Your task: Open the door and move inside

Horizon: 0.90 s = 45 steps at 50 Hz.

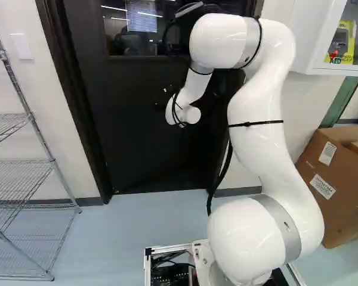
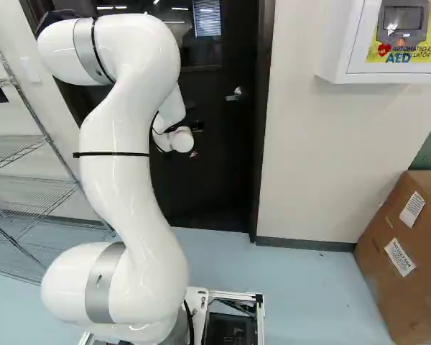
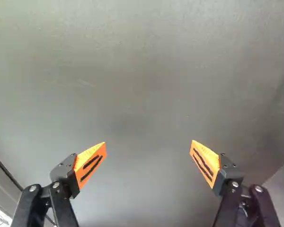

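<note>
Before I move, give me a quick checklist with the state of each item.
Gripper open: ok.
Handle in sight: ok, in the right base view.
Handle between the fingers: not ok, only flat face of the door shows beyond them.
Door ajar: not ok, it looks shut.
Gap from fingertips to door: cannot tell.
Door's swing clear of the wire rack: cannot tell.

lt-blue flr (image 1: pixel 137 217) | on it: 1 wire rack (image 1: pixel 50 156) | 1 cardbd box (image 2: pixel 381 287)
</note>
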### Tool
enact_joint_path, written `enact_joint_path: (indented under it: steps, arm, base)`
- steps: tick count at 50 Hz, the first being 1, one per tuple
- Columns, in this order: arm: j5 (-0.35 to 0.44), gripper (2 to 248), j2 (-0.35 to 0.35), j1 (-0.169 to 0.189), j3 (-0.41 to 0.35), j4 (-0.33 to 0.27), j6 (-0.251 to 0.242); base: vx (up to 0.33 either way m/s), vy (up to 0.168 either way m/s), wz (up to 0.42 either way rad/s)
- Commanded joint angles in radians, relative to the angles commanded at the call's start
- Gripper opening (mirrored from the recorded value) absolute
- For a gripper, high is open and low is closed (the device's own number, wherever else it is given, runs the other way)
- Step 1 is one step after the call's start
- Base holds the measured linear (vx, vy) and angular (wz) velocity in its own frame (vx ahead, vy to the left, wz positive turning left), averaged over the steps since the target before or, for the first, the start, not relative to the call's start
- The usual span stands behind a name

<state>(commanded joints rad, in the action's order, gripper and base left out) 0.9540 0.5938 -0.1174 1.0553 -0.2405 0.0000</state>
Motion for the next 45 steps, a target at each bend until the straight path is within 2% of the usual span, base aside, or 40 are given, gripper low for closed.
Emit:
enact_joint_path:
  steps: [23,45]
  arm:
    - [0.0,247,0.097,-0.041,0.133,0.0,0.0]
    - [0.0,247,0.18,-0.066,0.249,0.0,0.0]
  base:
    - [0.0,0.0,0.0]
    - [0.0,0.0,0.0]
